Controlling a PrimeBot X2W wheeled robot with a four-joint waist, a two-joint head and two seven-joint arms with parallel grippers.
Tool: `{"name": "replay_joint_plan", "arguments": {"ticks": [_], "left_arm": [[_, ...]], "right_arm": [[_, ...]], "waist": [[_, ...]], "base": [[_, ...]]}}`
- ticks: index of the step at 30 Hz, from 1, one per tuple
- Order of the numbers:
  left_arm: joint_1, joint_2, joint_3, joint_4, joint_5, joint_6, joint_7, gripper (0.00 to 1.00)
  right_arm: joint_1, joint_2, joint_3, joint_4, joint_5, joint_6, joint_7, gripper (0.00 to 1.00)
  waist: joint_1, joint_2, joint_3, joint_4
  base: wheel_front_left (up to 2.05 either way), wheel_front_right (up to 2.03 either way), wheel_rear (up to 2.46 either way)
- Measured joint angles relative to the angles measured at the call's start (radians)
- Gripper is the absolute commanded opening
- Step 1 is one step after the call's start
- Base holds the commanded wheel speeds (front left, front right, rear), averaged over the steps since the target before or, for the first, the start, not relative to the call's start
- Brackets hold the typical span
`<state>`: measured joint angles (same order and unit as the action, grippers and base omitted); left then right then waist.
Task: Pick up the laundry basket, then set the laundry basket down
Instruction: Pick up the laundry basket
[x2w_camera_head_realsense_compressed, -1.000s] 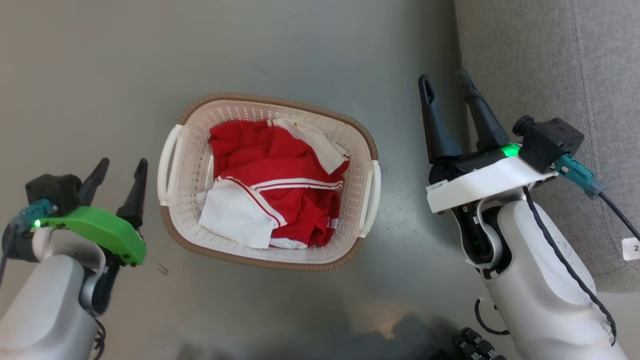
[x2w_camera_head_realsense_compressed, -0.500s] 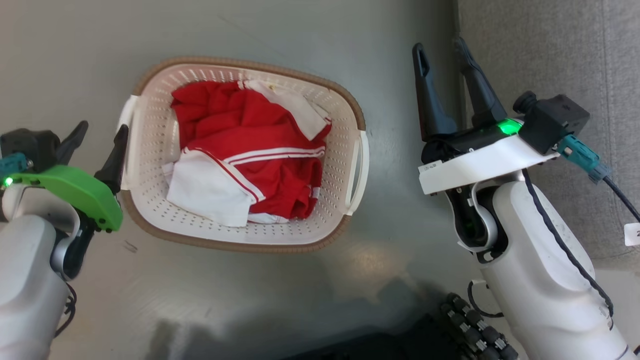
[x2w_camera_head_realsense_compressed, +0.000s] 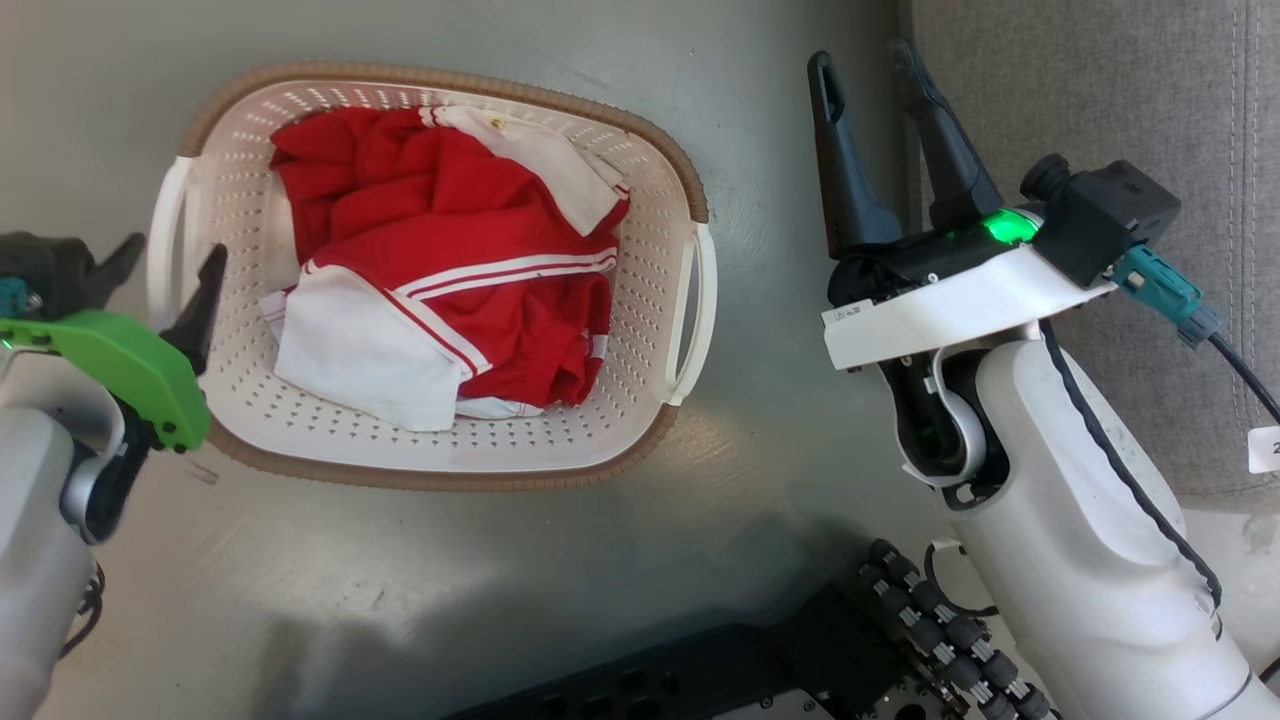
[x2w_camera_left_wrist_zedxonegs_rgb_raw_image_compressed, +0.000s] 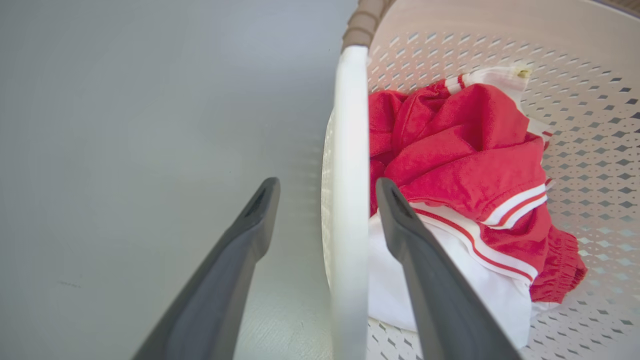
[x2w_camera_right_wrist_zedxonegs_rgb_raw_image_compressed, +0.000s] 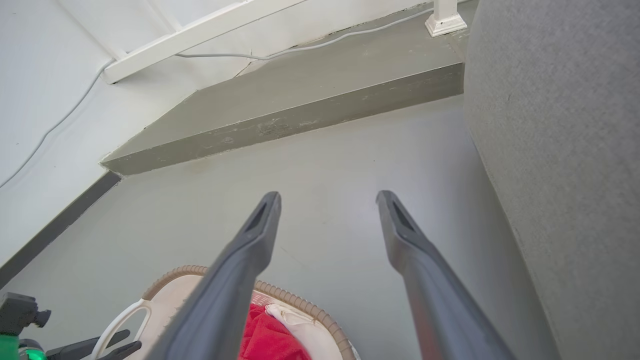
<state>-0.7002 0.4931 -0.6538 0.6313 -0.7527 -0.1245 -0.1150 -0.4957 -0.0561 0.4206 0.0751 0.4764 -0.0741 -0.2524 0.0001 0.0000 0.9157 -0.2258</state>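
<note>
- The laundry basket sits on the grey floor with red and white clothes in it, not yet lifted.
- The left gripper has its jaws spread and empty. One finger is outside the white side handle and one is inside over the clothes (lined up, I judge, to close on that handle).
- The right gripper hangs well apart from the other handle, beside grey upholstery, jaws wide and holding nothing. It probably has to come across for a balanced lift.
</note>
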Motion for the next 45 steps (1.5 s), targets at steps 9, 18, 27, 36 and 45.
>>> {"name": "replay_joint_plan", "arguments": {"ticks": [9, 18, 27, 36, 45], "left_arm": [[-0.040, 0.015, -0.075, 0.028, -0.054, 0.000, 0.030, 0.96], [-0.071, 0.020, -0.108, 0.051, -0.113, 0.000, 0.029, 0.00], [-0.076, -0.006, -0.122, 0.084, -0.198, 0.000, -0.006, 0.00], [-0.076, -0.049, -0.086, 0.151, -0.272, 0.003, -0.059, 0.00], [-0.073, -0.131, -0.059, 0.231, -0.314, 0.003, -0.090, 0.00]], "right_arm": [[-0.012, 0.000, 0.007, -0.001, 0.009, -0.008, -0.002, 1.00], [-0.025, 0.000, 0.011, -0.001, 0.016, -0.017, -0.002, 1.00], [-0.030, 0.000, 0.009, 0.005, 0.017, -0.024, -0.002, 1.00], [-0.030, 0.000, 0.011, 0.017, 0.020, -0.024, -0.002, 1.00], [-0.030, 0.000, 0.018, 0.024, 0.027, -0.025, -0.002, 1.00]], "waist": [[0.0000, 0.0000, 0.030, -0.017], [0.0000, 0.0000, 0.033, -0.021], [0.0000, 0.0000, 0.011, -0.017], [0.0000, 0.0000, -0.015, -0.009], [-0.0001, 0.0000, -0.044, -0.006]], "base": [[0.00, 0.00, 0.00], [0.00, 0.00, 0.00], [0.00, 0.00, 0.00], [0.00, 0.00, 0.00], [0.00, 0.00, 0.00]]}}
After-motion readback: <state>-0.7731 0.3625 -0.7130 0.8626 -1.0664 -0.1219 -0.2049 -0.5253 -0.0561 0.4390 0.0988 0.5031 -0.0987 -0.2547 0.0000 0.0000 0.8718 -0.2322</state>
